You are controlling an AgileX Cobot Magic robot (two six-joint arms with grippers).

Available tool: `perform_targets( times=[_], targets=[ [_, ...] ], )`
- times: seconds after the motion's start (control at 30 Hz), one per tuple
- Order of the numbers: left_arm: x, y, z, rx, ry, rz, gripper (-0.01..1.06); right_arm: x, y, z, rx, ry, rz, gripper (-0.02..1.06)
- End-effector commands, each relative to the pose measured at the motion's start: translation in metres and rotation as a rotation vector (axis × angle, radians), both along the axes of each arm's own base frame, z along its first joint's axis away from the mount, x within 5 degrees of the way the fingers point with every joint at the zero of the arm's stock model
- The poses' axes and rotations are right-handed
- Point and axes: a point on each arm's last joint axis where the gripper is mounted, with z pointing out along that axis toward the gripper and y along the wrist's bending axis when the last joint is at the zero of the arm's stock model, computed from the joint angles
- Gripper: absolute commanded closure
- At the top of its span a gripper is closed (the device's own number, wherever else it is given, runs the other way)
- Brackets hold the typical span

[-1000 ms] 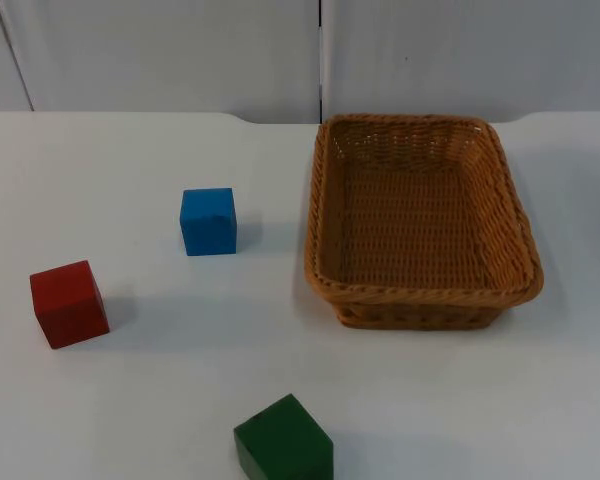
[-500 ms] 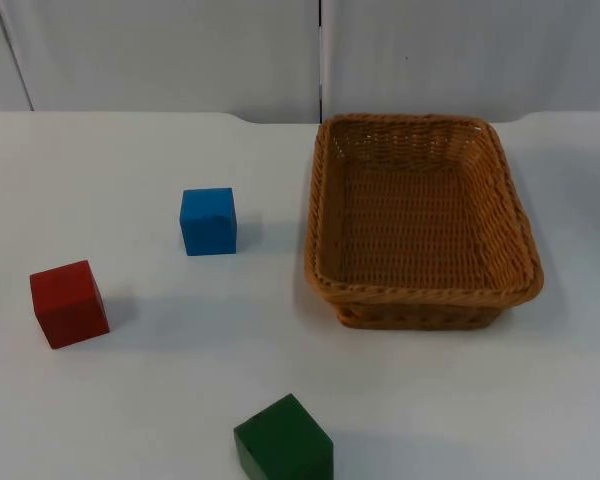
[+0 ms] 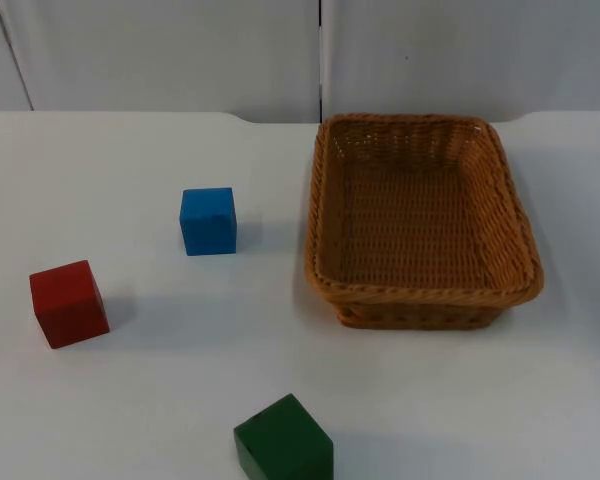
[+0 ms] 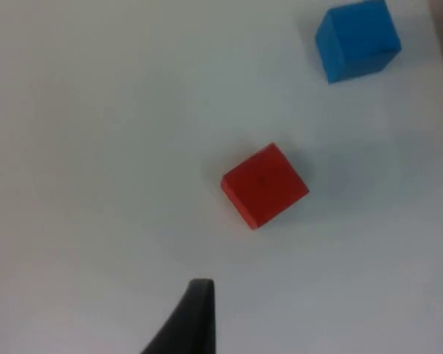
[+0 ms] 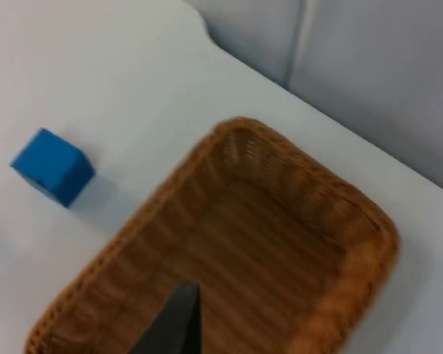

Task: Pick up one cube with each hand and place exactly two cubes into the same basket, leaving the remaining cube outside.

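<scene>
Three cubes lie on the white table. The blue cube (image 3: 208, 221) (image 4: 357, 39) (image 5: 52, 167) sits left of the wicker basket (image 3: 325, 190) (image 5: 354, 287). Further left and nearer the front is the red cube (image 3: 69, 303) (image 4: 265, 185). The green cube (image 3: 283, 441) lies at the front edge. Nothing lies inside the basket. My left gripper (image 4: 196, 321) hangs above bare table a short way from the red cube, apart from it. My right gripper (image 5: 179, 317) hovers over the basket's inside, with the blue cube off beside the basket.
The grey partition wall (image 3: 320, 55) closes the far side of the table just behind the basket. Open white table lies between the cubes and in front of the basket.
</scene>
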Motion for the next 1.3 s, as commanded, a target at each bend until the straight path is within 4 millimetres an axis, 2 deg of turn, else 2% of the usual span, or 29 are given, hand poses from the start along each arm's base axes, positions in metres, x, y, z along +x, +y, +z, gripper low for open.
perform_targets(
  times=[0.0, 0.07, 0.1, 0.27, 0.3, 0.43, 0.47, 0.6, 0.67, 0.77, 1.03, 1.27],
  targets=[
    [0.008, 0.0, -0.006, -0.008, 0.023, 0.003, 0.07, 0.007, 0.025, -0.003, 0.0, -0.018, 0.056, 0.01],
    [0.016, 0.0, -0.015, -0.009, 0.047, 0.006, 0.07, 0.013, 0.049, -0.015, -0.011, 0.009, 0.105, 0.01],
    [0.016, 0.0, -0.015, -0.009, 0.047, 0.006, 0.07, 0.013, 0.049, -0.015, -0.011, 0.009, 0.105, 0.01],
    [0.033, -0.002, -0.034, -0.021, 0.09, 0.017, 0.09, 0.023, 0.1, -0.041, -0.05, 0.056, 0.226, 0.01],
    [0.033, -0.002, -0.034, -0.021, 0.09, 0.017, 0.09, 0.023, 0.1, -0.041, -0.05, 0.056, 0.226, 0.01],
    [0.04, -0.002, -0.044, -0.015, 0.115, 0.007, 0.11, 0.031, 0.128, -0.068, -0.107, 0.065, 0.351, 0.01],
    [0.04, -0.002, -0.044, -0.015, 0.115, 0.007, 0.11, 0.031, 0.128, -0.068, -0.107, 0.065, 0.351, 0.01],
    [0.048, -0.002, -0.056, -0.008, 0.137, -0.014, 0.11, 0.038, 0.144, -0.095, -0.061, 0.074, 0.47, 0.01],
    [0.05, -0.003, -0.06, -0.009, 0.147, -0.021, 0.11, 0.038, 0.145, -0.097, -0.061, 0.07, 0.478, 0.01],
    [0.057, -0.005, -0.071, -0.015, 0.163, -0.046, 0.11, 0.043, 0.152, -0.115, -0.053, 0.065, 0.53, 0.01],
    [0.072, -0.005, -0.102, 0.003, 0.226, -0.089, 0.11, 0.05, 0.16, -0.125, -0.03, 0.018, 0.577, 0.01],
    [0.086, -0.008, -0.137, -0.007, 0.287, -0.123, 0.11, 0.052, 0.175, -0.149, -0.056, 0.016, 0.67, 0.01]
  ],
)
